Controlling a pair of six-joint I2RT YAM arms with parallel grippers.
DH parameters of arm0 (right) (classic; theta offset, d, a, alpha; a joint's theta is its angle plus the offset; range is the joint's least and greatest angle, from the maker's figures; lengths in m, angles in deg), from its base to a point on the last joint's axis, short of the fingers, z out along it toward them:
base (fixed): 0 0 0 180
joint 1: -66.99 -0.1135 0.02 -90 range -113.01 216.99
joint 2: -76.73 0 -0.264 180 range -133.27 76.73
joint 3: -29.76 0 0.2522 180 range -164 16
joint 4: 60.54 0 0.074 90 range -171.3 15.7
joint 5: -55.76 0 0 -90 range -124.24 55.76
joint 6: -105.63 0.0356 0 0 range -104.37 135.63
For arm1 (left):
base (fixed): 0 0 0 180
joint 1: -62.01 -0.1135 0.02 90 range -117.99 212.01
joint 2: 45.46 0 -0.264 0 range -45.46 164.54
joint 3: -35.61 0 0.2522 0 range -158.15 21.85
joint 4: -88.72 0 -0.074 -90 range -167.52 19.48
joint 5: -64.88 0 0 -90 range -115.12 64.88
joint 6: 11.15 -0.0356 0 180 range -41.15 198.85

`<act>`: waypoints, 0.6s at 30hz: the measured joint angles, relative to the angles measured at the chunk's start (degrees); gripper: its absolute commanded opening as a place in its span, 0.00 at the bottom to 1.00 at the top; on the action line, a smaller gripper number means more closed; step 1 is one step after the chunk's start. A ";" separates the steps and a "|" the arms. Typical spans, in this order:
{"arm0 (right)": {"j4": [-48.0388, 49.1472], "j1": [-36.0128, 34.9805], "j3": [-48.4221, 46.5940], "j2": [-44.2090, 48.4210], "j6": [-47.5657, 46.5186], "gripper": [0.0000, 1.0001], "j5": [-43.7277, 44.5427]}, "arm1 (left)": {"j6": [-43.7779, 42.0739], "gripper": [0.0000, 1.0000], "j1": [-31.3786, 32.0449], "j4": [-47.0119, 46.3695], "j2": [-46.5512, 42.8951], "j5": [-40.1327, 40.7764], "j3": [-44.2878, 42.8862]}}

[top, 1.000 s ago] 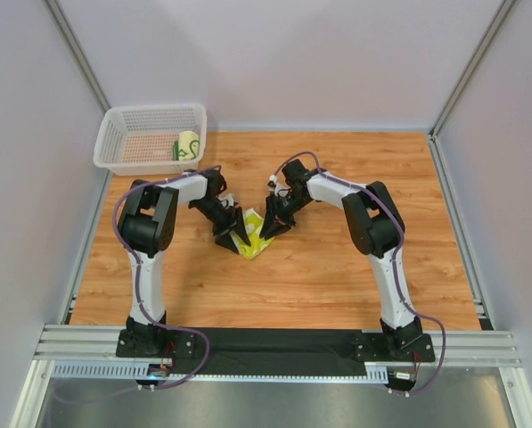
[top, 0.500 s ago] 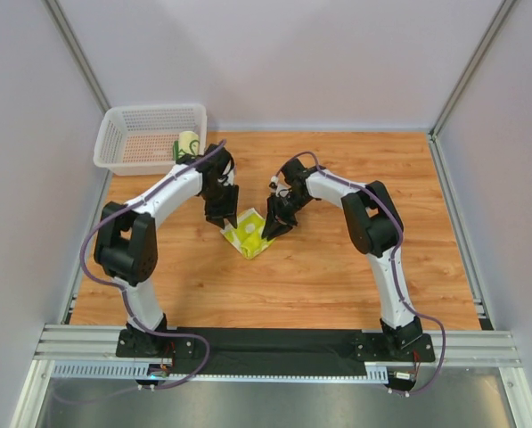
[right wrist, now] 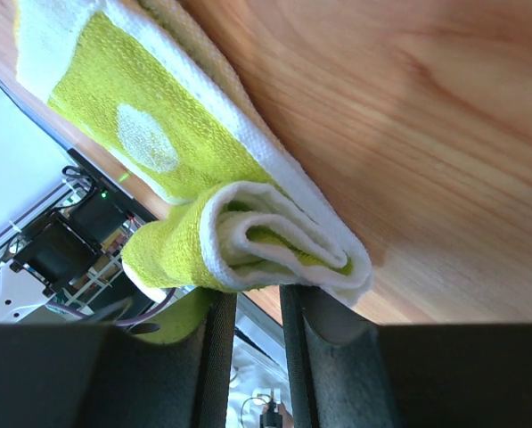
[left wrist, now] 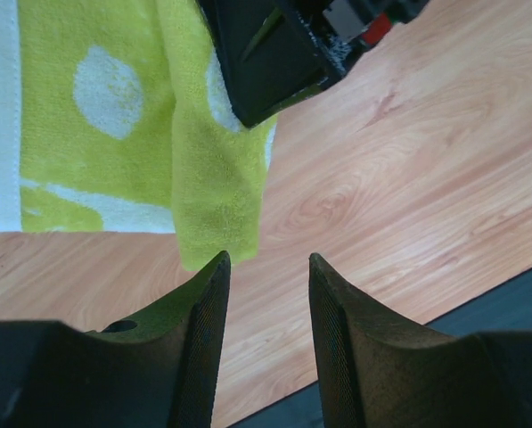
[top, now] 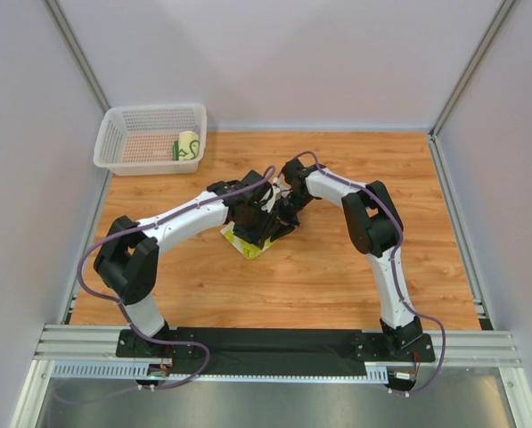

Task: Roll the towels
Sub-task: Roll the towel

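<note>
One towel (top: 245,248), lime-yellow with white spots and white edges, lies on the wooden table (top: 328,285) mid-scene, mostly under the two grippers. In the right wrist view one end of the towel (right wrist: 159,116) is wound into a flattened roll (right wrist: 274,241), which sits on the tips of my right gripper (right wrist: 257,290); its jaws stand narrow and pinch that roll. My left gripper (left wrist: 267,263) hovers open just off the towel's (left wrist: 96,134) hanging corner, nothing between its fingers. In the top view the left gripper (top: 258,234) and right gripper (top: 279,221) almost meet.
A white mesh basket (top: 114,125) stands at the far left corner with a rolled towel (top: 188,144) inside. Grey walls close in the table on three sides. My right gripper's black body (left wrist: 266,53) is near the left one's view.
My left arm has risen a little and turned above the towel beside the right gripper. The right arm and the roll have stayed put.
</note>
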State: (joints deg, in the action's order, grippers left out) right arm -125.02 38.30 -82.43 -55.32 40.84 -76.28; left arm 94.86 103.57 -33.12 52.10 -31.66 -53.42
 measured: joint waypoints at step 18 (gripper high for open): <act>-1.60 0.00 -1.20 -0.87 -0.15 0.26 0.17 | -1.42 0.51 0.35 -2.78 6.45 1.55 1.03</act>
State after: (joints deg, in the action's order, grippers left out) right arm -126.61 38.30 -83.63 -56.20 40.69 -76.11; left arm 93.44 103.92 -35.89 58.55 -30.11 -52.39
